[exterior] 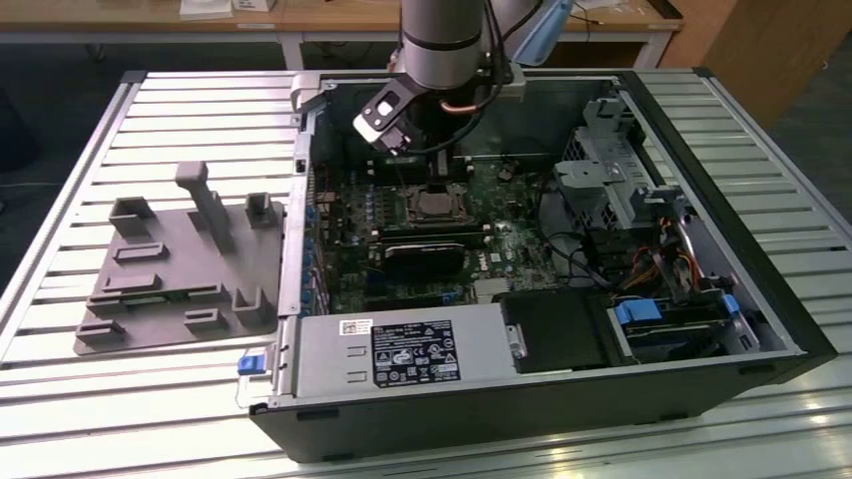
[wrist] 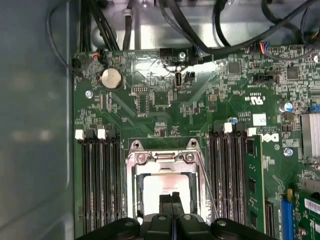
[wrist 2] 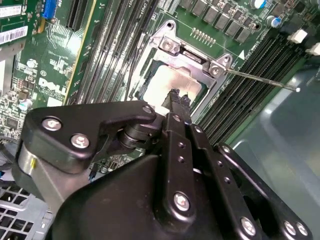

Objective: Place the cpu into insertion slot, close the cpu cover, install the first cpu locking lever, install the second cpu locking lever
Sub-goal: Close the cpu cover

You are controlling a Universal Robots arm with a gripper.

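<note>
The cpu (wrist: 166,186) sits in the insertion slot (wrist: 138,195), and the cpu cover (wrist: 162,158) lies as a frame around it. One thin locking lever (wrist 2: 260,80) sticks out free beside the socket. The gripper (wrist 2: 175,94), its fingers pressed together and holding nothing, points at the cpu's top. All this is inside the open computer case (exterior: 533,419) in the middle of the table (exterior: 174,110).

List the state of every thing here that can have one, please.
cpu cover: lowered flat.
cpu: under the cover's window, metal top up.
locking lever: free, sticking out, apparently not latched.
tool: shut, tips at the cpu; contact unclear.
computer case: open, lying on its side.
</note>
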